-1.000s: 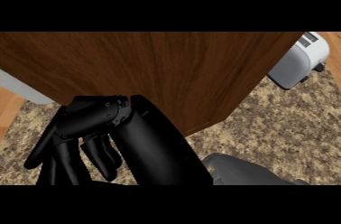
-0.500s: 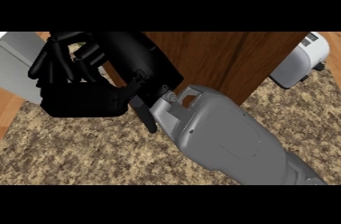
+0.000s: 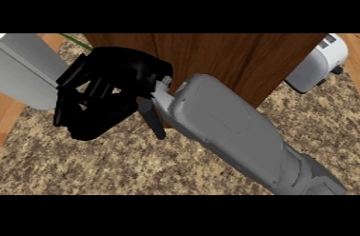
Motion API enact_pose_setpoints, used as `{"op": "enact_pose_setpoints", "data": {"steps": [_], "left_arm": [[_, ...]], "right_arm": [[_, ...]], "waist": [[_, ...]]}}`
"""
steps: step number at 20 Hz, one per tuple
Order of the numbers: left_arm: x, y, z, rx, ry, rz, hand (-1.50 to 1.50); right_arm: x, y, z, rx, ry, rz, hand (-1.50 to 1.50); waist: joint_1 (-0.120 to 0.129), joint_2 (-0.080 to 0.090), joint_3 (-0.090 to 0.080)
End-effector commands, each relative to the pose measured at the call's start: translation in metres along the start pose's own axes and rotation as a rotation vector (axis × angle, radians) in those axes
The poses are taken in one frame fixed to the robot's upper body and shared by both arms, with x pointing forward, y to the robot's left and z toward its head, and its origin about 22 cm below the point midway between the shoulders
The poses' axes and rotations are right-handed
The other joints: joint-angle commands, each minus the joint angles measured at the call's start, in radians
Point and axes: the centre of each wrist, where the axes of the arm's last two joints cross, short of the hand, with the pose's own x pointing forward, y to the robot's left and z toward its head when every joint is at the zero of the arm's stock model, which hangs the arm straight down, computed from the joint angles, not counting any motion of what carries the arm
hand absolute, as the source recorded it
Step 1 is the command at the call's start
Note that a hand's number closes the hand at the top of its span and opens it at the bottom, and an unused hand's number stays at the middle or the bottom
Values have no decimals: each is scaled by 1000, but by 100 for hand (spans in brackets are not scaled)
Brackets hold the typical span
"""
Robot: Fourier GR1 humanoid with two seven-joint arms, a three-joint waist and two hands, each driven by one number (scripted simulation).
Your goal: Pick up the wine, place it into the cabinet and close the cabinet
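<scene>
My right hand (image 3: 105, 94) hangs at the upper left, in front of the left edge of the brown wooden cabinet panel (image 3: 225, 59). Its grey forearm (image 3: 239, 135) comes in from the lower right. The fingers are spread and relaxed, pointing down and to the left, and nothing shows between them. No wine bottle can be made out. A thin green streak (image 3: 74, 41) shows just above the hand, and I cannot tell what it is. My left hand is out of view.
A pale grey box-like object stands at the far left, with a light wooden surface behind it. A white and grey appliance (image 3: 320, 63) sits at the upper right. Speckled stone counter (image 3: 105, 168) fills the lower part.
The right hand has risen from the lower left to the upper left and now sits a little further right than half a second ago. The forearm has swung into view across the middle.
</scene>
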Motion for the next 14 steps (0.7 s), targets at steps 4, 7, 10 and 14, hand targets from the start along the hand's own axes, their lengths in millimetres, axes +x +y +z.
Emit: {"op": "enact_pose_setpoints", "data": {"steps": [4,7,10,14], "left_arm": [[2,10,3,-35,-36,45,-150],[7,2,5,-38,-40,43,-150],[8,12,12,-30,-26,21,-150],[19,20,11,-29,-16,32,-150]], "right_arm": [[-21,-42,-11,124,43,-117,150],[-26,-44,-14,112,27,-169,150],[-35,-55,-16,141,-9,-195,150],[-40,-73,-13,102,-28,-234,150]], "waist": [[-9,0,0],[-4,-7,2],[0,-4,1],[-6,-2,1]]}}
